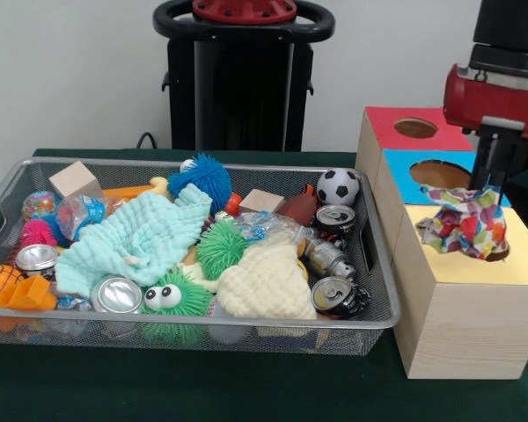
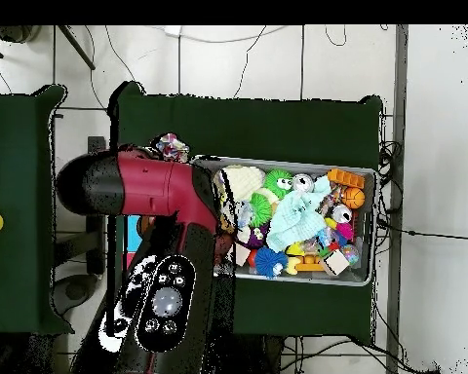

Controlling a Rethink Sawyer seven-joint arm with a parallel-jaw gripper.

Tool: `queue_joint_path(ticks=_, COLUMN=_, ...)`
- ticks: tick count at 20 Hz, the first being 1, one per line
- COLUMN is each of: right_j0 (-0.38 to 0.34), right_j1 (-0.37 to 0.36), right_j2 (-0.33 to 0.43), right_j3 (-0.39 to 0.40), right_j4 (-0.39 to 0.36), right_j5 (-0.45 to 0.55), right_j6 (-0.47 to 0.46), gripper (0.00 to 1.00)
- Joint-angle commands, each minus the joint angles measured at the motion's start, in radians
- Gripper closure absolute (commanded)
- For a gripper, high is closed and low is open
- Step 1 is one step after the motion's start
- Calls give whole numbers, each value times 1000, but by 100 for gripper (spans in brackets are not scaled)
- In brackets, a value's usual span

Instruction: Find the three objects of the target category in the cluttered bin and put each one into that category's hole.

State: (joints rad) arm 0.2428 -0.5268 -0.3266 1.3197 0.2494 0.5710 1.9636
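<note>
Pincer (image 1: 495, 189) over yellow box (image 1: 468, 303), touching patterned cloth (image 1: 467, 221).

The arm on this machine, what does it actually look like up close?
The arm is a thick, rounded tube with a glossy dark red shell and black joint sections. In the overhead view, a black panel on it carries a cluster of round buttons around a pale dial. In the front view, a dark narrow end effector hangs below a red housing.

Light: bright, even, soft.
Shadows: faint, under the bin (image 1: 380, 323).
Glare: small glints on can tops (image 1: 121, 294).
Focus: slightly soft throughout.
</note>
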Motion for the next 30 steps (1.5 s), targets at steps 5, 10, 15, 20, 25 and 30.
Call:
queue_joint_path(ticks=5, right_j0=-10, right_j1=30, right_j2=94, right_j3=171, right_j4=-21, right_j5=-92, right_j6=146, gripper=100)
queue_joint_path(ticks=10, right_j0=-11, right_j1=34, right_j2=102, right_j3=189, right_j4=-22, right_j5=-120, right_j6=144, gripper=100)
queue_joint_path(ticks=15, right_j0=-1, right_j1=32, right_j2=101, right_j3=202, right_j4=-18, right_j5=-127, right_j6=152, gripper=100)
queue_joint_path(ticks=20, right_j0=15, right_j1=35, right_j2=93, right_j3=194, right_j4=-9, right_j5=-117, right_j6=169, gripper=100)
queue_joint_path(ticks=25, right_j0=40, right_j1=32, right_j2=78, right_j3=179, right_j4=3, right_j5=-85, right_j6=191, gripper=100)
queue_joint_path(ticks=30, right_j0=58, right_j1=23, right_j2=66, right_j3=172, right_j4=14, right_j5=-60, right_j6=205, gripper=100)
